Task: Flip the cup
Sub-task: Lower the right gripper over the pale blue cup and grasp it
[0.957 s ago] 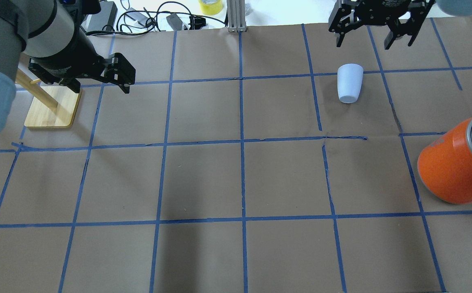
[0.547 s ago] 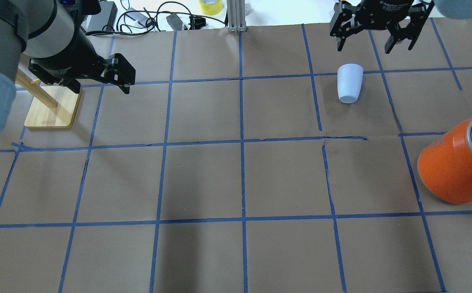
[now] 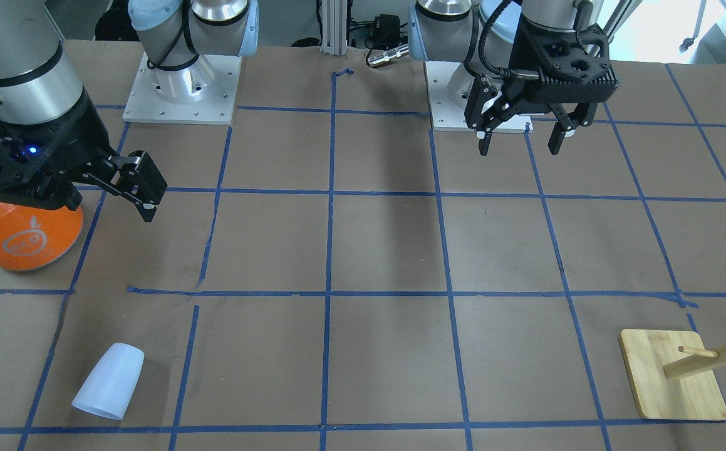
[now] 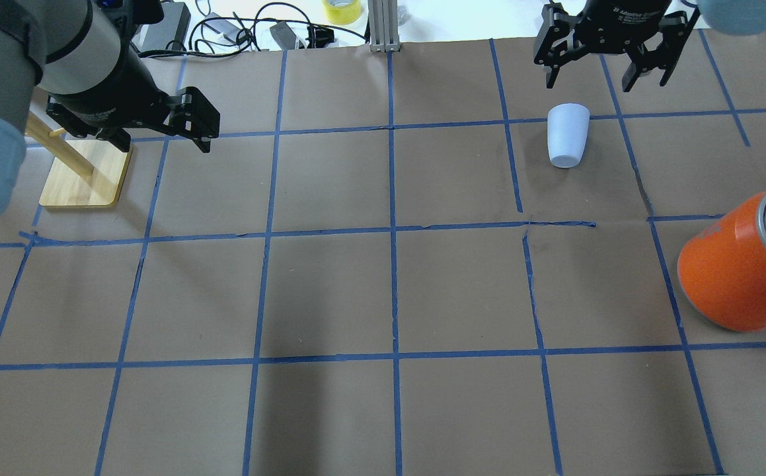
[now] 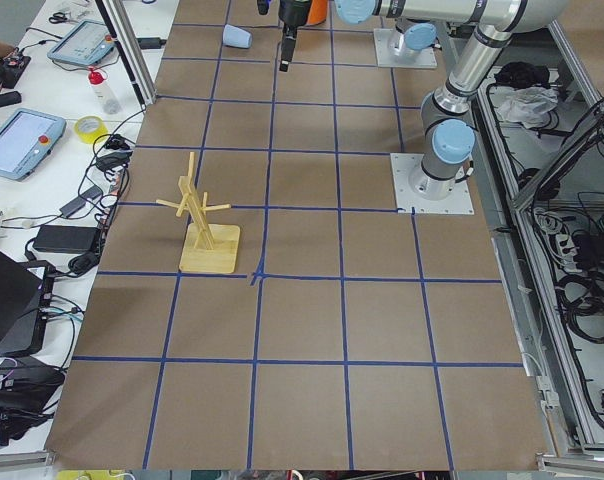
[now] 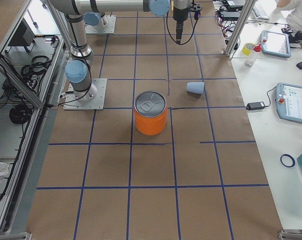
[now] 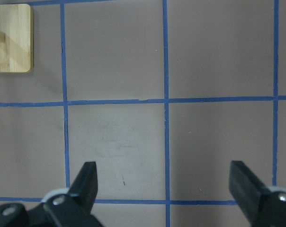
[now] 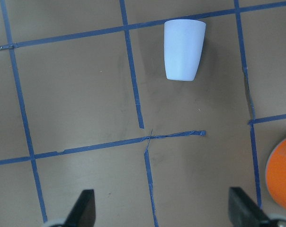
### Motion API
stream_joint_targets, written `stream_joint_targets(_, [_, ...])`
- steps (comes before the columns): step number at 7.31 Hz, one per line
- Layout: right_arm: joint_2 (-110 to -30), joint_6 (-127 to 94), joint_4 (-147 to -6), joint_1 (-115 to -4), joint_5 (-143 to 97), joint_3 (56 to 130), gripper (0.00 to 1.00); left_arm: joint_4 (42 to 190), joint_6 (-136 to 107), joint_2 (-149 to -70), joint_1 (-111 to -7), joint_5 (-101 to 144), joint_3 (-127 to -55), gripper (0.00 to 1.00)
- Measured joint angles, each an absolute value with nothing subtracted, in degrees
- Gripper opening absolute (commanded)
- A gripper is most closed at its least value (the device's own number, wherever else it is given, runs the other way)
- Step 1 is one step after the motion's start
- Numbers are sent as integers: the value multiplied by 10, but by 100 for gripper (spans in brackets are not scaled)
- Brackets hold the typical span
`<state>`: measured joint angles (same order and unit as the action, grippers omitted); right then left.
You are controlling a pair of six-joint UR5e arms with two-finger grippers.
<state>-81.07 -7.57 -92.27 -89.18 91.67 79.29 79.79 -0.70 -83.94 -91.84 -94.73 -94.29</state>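
Observation:
The cup [image 4: 568,135] is a small pale blue-white tumbler. It lies on its side on the brown paper at the far right, wide end pointing away from the robot. It also shows in the front-facing view [image 3: 109,381], the right wrist view [image 8: 183,49] and the right exterior view [image 6: 195,88]. My right gripper [image 4: 587,82] hangs open and empty above the table, just beyond the cup. In the right wrist view [image 8: 163,210] the cup lies well ahead of its fingertips. My left gripper [image 4: 197,129] is open and empty, far from the cup, beside the wooden stand; it also shows in the left wrist view [image 7: 166,189].
A big orange can [image 4: 739,264] with a silver lid stands at the right edge, nearer the robot than the cup. A wooden peg stand [image 4: 85,175] on a bamboo base sits at the far left. Cables and a tape roll [image 4: 342,10] lie beyond the far edge.
My right gripper has shifted and turned slightly above the far edge and stays open. The cup, the can and my left arm have not moved.

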Motion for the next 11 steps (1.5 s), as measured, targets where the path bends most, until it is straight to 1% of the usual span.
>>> stream_joint_targets(3, [-802, -77, -929, -880, 931, 794, 100, 798, -7, -839, -918, -947, -943, 100])
stream_joint_targets(4, [-787, -76, -933, -862, 936, 795, 100, 797, -7, -839, -918, -947, -942, 100])
stream_joint_targets(5, [-759, -69, -947, -836, 937, 796, 100, 797, -7, -839, -918, -947, -942, 100])
stream_joint_targets(7, [-699, -41, -1029, -809, 937, 796, 100, 797, -7, -839, -918, -947, -943, 100])
stream_joint_targets(9, [-628, -38, -1130, -806, 932, 795, 100, 797, -7, -840, -918, -947, -942, 100])
stream_joint_targets(11, [-592, -47, -1164, -818, 930, 794, 100, 797, -7, -839, -918, -947, -942, 100])
